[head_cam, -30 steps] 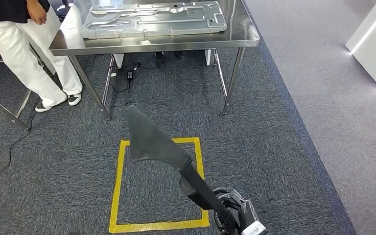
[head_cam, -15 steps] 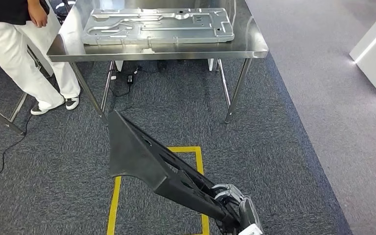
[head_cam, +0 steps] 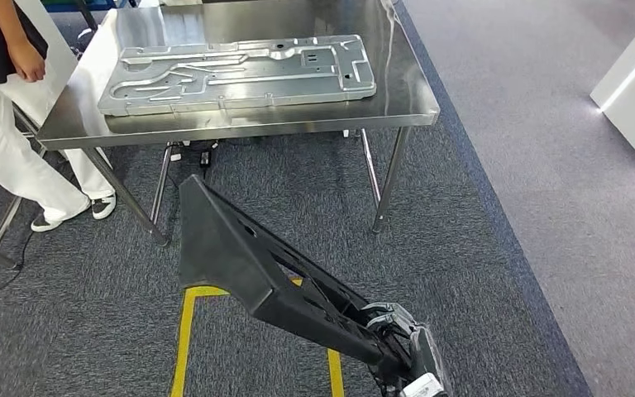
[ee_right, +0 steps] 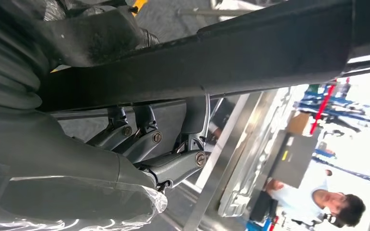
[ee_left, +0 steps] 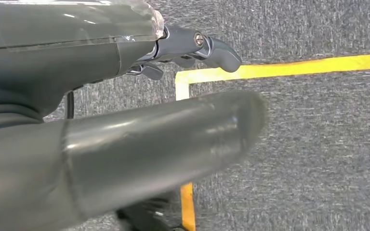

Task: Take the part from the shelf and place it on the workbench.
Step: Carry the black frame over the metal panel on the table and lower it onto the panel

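Above yellow-taped carpet — right hand grips black part — workbench ahead.

One stainless-steel workbench stands on the grey carpet. On it lies one flat, ribbed silver metal panel. In front of the workbench there is one long black plastic part, and one yellow tape square on the floor. Beside the workbench stands one person in white trousers; a second, blurred, perhaps beyond it.
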Motion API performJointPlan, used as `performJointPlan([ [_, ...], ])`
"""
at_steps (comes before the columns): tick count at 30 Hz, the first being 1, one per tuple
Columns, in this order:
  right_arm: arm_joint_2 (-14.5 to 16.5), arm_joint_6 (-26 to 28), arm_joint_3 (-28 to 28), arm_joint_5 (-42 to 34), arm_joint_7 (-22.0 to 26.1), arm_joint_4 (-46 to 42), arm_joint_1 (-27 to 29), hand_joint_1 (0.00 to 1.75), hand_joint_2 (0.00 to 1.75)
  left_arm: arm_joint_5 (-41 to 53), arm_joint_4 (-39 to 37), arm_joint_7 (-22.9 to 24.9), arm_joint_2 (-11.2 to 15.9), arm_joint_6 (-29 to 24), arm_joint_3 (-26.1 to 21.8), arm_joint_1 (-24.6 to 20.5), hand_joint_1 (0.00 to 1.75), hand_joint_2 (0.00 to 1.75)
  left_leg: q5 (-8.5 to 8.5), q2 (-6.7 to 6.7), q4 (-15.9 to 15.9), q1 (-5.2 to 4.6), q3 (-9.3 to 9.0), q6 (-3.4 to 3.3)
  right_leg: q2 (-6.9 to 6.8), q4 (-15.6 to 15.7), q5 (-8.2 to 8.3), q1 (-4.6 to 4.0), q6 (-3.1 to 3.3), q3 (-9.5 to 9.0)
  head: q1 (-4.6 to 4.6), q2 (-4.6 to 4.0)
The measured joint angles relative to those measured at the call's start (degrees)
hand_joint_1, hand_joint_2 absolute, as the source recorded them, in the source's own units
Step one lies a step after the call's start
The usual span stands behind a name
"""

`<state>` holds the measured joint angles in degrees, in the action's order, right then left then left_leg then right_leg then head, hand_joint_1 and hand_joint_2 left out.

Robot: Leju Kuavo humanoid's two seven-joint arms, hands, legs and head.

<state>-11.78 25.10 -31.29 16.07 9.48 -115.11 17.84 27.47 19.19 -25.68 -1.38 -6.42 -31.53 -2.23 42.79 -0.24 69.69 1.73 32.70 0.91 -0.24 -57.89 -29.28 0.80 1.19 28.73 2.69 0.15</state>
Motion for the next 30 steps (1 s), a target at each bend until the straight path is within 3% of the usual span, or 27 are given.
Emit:
performJointPlan([
  [1, 0.00, 0.04, 0.01, 0.56, -0.53, 0.08, 0.10, 1.75, 1.75, 0.34, -0.17, 0.00, 0.00, -0.09, -0.29, 0.01, 0.00, 0.00, -2.12, 0.30, -2.59, -0.19, 0.71, -0.37, -0.25, 0.04, -0.73, -0.12, -0.05, -0.84, -0.01, 0.00],
  [3, -0.01, 0.13, 0.02, 1.31, -1.33, 0.38, 0.27, 1.75, 1.75, 0.91, -0.48, 0.01, -0.01, -0.22, -0.93, 0.03, 0.00, 0.00, -10.27, 2.19, -7.41, -0.67, 1.13, -1.36, -0.85, -0.04, -2.16, -0.36, -0.41, -2.35, 0.00, 0.00],
  [4, -0.01, 0.22, 0.02, 1.52, -1.58, 0.54, 0.38, 1.75, 1.75, 1.15, -0.62, 0.00, -0.02, -0.26, -1.19, -0.02, 0.00, 0.00, -13.20, 3.07, -8.67, -0.91, 1.15, -1.74, -1.16, -0.16, -2.82, -0.49, -0.77, -2.83, 0.00, 0.00],
  [5, -0.02, 0.36, 0.03, 1.68, -1.85, 0.68, 0.47, 1.75, 1.75, 1.31, -0.73, -0.01, -0.04, -0.29, -1.38, -0.07, 0.00, 0.00, -14.78, 3.59, -8.91, -1.08, 1.17, -2.03, -1.51, -0.24, -3.42, -0.60, -1.16, -3.19, -0.01, 0.00],
  [7, -0.03, 0.57, 0.04, 2.05, -2.33, 0.79, 0.55, 1.75, 1.75, 1.67, -0.83, -0.02, -0.10, -0.32, -1.56, -0.33, 0.00, 0.00, -15.02, 2.78, -8.97, -1.07, 1.13, -2.44, -2.48, -0.14, -4.25, -0.78, -1.89, -3.77, -0.03, 0.00],
  [9, -0.04, 0.75, 0.04, 2.54, -2.90, 0.81, 0.50, 1.75, 1.75, 2.01, -0.83, -0.01, -0.16, -0.34, -1.71, -0.62, 0.00, 0.00, -15.54, 1.54, -9.50, -0.77, 0.94, -3.06, -2.20, -1.35, -5.53, -0.69, -2.51, -3.63, -0.02, 0.00],
  [10, -0.04, 0.83, 0.04, 2.76, -3.21, 0.84, 0.47, 1.75, 1.75, 2.18, -0.83, 0.01, -0.20, -0.35, -1.81, -0.73, 0.00, 0.00, -15.70, 1.02, -9.78, -0.61, 0.88, -3.35, -1.57, -3.54, -6.87, -0.57, -2.83, -2.57, -0.02, 0.00],
  [12, -0.04, 0.93, 0.04, 2.99, -3.75, 0.98, 0.52, 1.75, 1.75, 2.45, -0.83, 0.10, -0.32, -0.34, -2.11, -0.73, 0.00, 0.00, -15.73, 0.04, -9.92, -0.62, 0.99, -3.67, -0.37, -10.99, -10.26, -0.40, -3.29, 1.71, -0.02, 0.00],
  [13, -0.04, 0.93, 0.04, 3.02, -3.93, 1.10, 0.56, 1.75, 1.75, 2.57, -0.83, 0.16, -0.39, -0.34, -2.30, -0.66, 0.00, 0.00, -15.70, -0.49, -9.93, -0.64, 1.05, -3.72, -0.17, -14.46, -11.20, -0.37, -3.40, 4.01, -0.03, 0.00],
  [14, -0.04, 0.93, 0.04, 3.04, -4.03, 1.22, 0.61, 1.75, 1.75, 2.63, -0.83, 0.22, -0.45, -0.33, -2.46, -0.56, 0.00, 0.00, -15.65, -1.12, -9.92, -0.67, 1.05, -3.75, -0.07, -16.32, -10.92, -0.36, -3.41, 5.66, -0.02, 0.00],
  [15, -0.04, 0.93, 0.04, 3.04, -4.06, 1.32, 0.64, 1.75, 1.75, 2.68, -0.83, 0.27, -0.48, -0.33, -2.58, -0.48, 0.00, 0.00, -15.59, -1.78, -9.91, -0.71, 0.96, -3.74, 0.06, -15.87, -9.29, -0.38, -3.30, 6.26, -0.02, 0.00],
  [17, -0.08, 0.96, 0.04, 2.99, -4.08, 1.40, 0.66, 1.75, 1.75, 2.78, -0.83, 0.33, -0.61, -0.28, -2.69, -0.44, 0.00, 0.00, -15.42, -2.94, -9.94, -0.79, 0.62, -3.68, 0.78, -9.20, -3.72, -0.54, -2.60, 4.72, -0.02, 0.00],
  [19, -0.11, 1.19, 0.04, 2.53, -4.06, 1.41, 0.63, 1.75, 1.75, 2.92, -0.82, 0.36, -0.88, 0.04, -2.75, -0.41, 0.00, 0.00, -15.27, -3.75, -9.97, -0.97, 0.44, -3.41, 1.47, -2.86, -0.44, -0.80, -1.64, 2.80, -0.02, 0.00],
  [22, -0.10, 2.05, 0.14, 1.92, -3.99, 1.39, 0.60, 1.75, 1.75, 3.01, -0.81, 0.39, -1.05, 0.87, -3.04, 0.06, 0.00, 0.00, -15.17, -4.30, -10.50, -0.96, 0.47, -2.40, 1.57, -0.78, -0.24, -0.97, -0.83, 2.34, -0.01, 0.00],
  [24, -0.05, 2.58, 0.30, 2.54, -3.86, 1.32, 0.63, 1.75, 1.75, 3.13, -0.80, 0.20, -1.08, 1.52, -3.27, 0.22, 0.00, 0.00, -14.51, -3.40, -9.80, -1.08, 0.63, -1.77, 1.40, 0.42, 0.04, -0.61, -0.27, 1.57, -0.02, 0.00],
  [26, 0.14, 3.03, 0.55, 4.37, -3.85, 1.08, 0.68, 1.75, 1.75, 3.41, -0.79, -0.08, -1.08, 2.12, -3.59, 0.05, 0.00, 0.00, -12.21, -1.65, -5.09, -1.08, 2.88, -1.39, 1.04, 1.40, 0.09, -0.32, 0.22, 0.57, -0.02, 0.00],
  [28, 0.39, 3.24, 1.21, 7.60, -4.42, 0.50, 0.81, 1.75, 1.75, 3.96, -0.79, -0.20, -1.04, 2.49, -4.01, 0.02, 0.00, 0.00, -9.59, -0.63, 2.27, -0.98, 7.03, -0.97, 0.69, 1.50, -0.57, -0.32, 0.41, -0.14, -0.03, 0.00],
  [29, 0.47, 3.30, 1.71, 9.52, -4.86, 0.02, 0.96, 1.75, 1.75, 4.34, -0.79, -0.21, -1.04, 2.62, -4.17, 0.17, 0.00, 0.00, -9.48, -0.43, 4.53, -0.91, 8.54, -0.78, 0.52, 1.46, -1.04, -0.32, 0.33, -0.63, -0.03, 0.00],
  [30, 0.50, 3.39, 2.22, 11.28, -5.34, -0.53, 1.12, 1.75, 1.75, 4.69, -0.79, -0.25, -1.04, 2.68, -4.28, 0.36, 0.00, 0.00, -10.50, -0.28, 4.75, -0.82, 9.06, -0.64, 0.38, 1.44, -1.55, -0.30, 0.20, -1.25, -0.03, 0.00],
])
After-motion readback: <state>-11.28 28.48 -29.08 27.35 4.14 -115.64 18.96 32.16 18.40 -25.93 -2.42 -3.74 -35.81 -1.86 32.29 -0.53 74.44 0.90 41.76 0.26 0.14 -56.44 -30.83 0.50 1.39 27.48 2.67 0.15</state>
